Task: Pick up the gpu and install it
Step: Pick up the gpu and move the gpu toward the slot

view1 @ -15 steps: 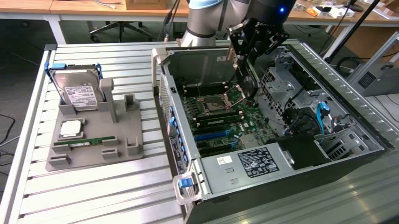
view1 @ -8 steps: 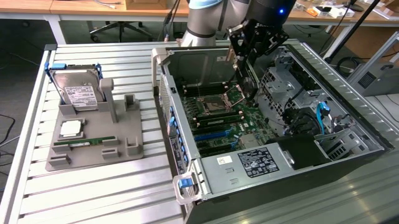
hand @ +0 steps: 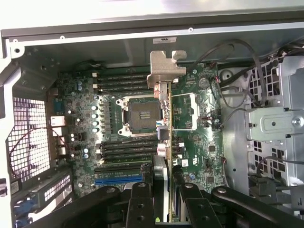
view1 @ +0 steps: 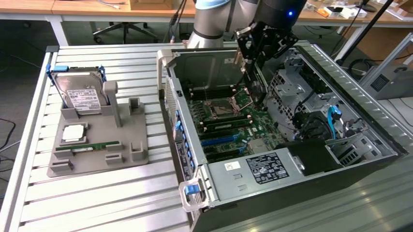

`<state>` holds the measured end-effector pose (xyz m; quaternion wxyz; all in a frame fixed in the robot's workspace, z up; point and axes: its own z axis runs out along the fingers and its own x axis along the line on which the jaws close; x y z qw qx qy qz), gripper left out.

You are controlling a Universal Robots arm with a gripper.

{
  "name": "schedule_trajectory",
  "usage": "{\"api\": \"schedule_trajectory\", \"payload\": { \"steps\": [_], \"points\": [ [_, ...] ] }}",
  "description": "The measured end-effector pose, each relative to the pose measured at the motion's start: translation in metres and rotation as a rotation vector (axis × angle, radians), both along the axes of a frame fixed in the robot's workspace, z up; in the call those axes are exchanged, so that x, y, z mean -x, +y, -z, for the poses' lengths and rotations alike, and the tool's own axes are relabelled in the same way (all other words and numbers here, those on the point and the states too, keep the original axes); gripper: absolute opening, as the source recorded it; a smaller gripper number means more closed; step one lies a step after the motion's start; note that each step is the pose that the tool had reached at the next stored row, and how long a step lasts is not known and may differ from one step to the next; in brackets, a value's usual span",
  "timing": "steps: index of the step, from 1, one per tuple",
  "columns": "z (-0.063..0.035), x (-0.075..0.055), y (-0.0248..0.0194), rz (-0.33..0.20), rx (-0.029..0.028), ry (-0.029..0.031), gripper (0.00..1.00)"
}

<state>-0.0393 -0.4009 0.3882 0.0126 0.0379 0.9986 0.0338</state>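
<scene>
In the exterior view, your black two-fingered gripper (view1: 256, 86) hangs inside the open black tower computer case (view1: 361, 145). It is above the green motherboard (view1: 239, 121) and near the square CPU socket (view1: 223, 107). It grips the gpu (view1: 258, 99), a thin dark circuit card with a silver end bracket, so the card hangs edge-down, clear of the board. The grey parts holder (view1: 96, 145), with the silver hard drive (view1: 81, 94) and the narrow green RAM stick (view1: 87, 145), sits well apart on the exterior view's left. Leave it alone.

In the wrist view, the black fingers (hand: 142, 199) are closed narrowly on the card's two faces. You see the card end-on as a thin line running to its bracket (hand: 164, 69), just beside the socket (hand: 142, 114). Here the card's edge lies crosswise to the long blue slot (hand: 118, 180), so I judge it is not yet lined up. Hold the card upright and square its edge to the slot before you put any weight on it. Steer the bracket clear of the loose cables (hand: 237, 95), and press only once the edge sits evenly along its length.
</scene>
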Motion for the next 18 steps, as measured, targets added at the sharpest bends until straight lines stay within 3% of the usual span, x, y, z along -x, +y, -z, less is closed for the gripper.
{"api": "schedule_trajectory", "payload": {
  "steps": [18],
  "points": [
    [0.0067, 0.0000, -0.0004, 0.000, 0.0000, 0.0000, 0.27]
  ]
}}
